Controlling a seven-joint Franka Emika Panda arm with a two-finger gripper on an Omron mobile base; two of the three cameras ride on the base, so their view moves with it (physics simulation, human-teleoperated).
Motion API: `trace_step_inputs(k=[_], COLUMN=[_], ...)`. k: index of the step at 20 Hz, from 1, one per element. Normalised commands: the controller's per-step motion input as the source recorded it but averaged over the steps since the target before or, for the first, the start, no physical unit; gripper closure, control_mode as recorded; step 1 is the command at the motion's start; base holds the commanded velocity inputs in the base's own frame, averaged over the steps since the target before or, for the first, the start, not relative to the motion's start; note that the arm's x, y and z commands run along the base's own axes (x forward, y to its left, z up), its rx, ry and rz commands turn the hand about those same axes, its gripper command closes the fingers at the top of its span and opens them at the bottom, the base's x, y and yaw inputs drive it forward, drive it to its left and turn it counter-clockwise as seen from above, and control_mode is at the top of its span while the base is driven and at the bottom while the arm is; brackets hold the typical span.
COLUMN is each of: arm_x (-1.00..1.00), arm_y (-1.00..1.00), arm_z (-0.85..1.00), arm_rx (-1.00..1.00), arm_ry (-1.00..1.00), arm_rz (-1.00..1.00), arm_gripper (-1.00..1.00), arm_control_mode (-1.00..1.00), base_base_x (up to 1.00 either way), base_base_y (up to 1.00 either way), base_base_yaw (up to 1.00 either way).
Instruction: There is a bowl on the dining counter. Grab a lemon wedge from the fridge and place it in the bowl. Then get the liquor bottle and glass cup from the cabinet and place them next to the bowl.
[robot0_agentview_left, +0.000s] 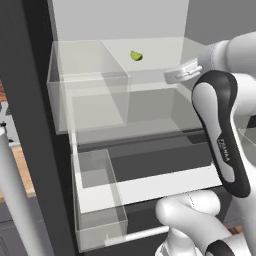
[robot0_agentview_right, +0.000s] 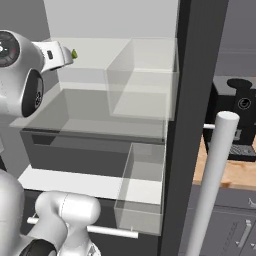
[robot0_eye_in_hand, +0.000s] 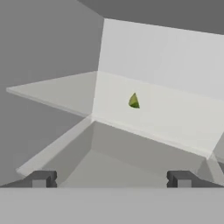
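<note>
A small green-yellow lemon wedge (robot0_agentview_left: 136, 55) lies on the white upper shelf (robot0_agentview_left: 165, 50) of the open fridge, toward the back. In the hand view the lemon wedge (robot0_eye_in_hand: 134, 101) sits ahead and above the centre, well beyond my gripper (robot0_eye_in_hand: 111, 178). The two dark fingertips (robot0_eye_in_hand: 41, 178) stand wide apart, open, with nothing between them. My white hand (robot0_agentview_left: 181, 72) hovers at the shelf's front right, short of the wedge; from the right side the hand (robot0_agentview_right: 56, 54) is just left of the lemon wedge (robot0_agentview_right: 74, 53). The bowl, liquor bottle and glass cup are out of view.
Clear bins hang inside the fridge: one upper (robot0_agentview_left: 90, 95) and one lower (robot0_agentview_left: 97, 200) on each side. The dark fridge door edge (robot0_agentview_right: 192, 125) and its pale bar handle (robot0_agentview_right: 215, 180) stand to the right. Beyond them is a wooden counter (robot0_agentview_right: 225, 172) with a black coffee machine (robot0_agentview_right: 241, 115).
</note>
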Motion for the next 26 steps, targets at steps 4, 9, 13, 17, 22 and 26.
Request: trace_step_inputs(k=[4,9,13,17,22,26], arm_x=[0.28,0.36,0.39,0.31,0.32,0.20], arm_y=[0.11,0.02,0.00,0.00,0.02,0.05], arm_z=[0.03,0.12,0.02,0.00,0.00,0.00], arm_rx=[0.02,0.00,0.01,0.03,0.01,0.00], arm_ry=[0.00,0.00,-0.04,-0.14,-0.05,0.00], arm_rz=[0.04,0.02,0.02,0.04,0.02,0.04], arm_gripper=[-1.00,-1.00,-1.00,-1.00,-1.00,-1.00], arm_control_mode=[-1.00,-1.00,-1.00,-1.00,-1.00,-1.00], base_base_x=[0.00,0.00,0.00,0.00,0.00,0.00], base_base_y=[0.00,0.00,0.00,0.00,0.00,0.00], base_base_yaw=[0.00,0.00,0.00,0.00,0.00,0.00])
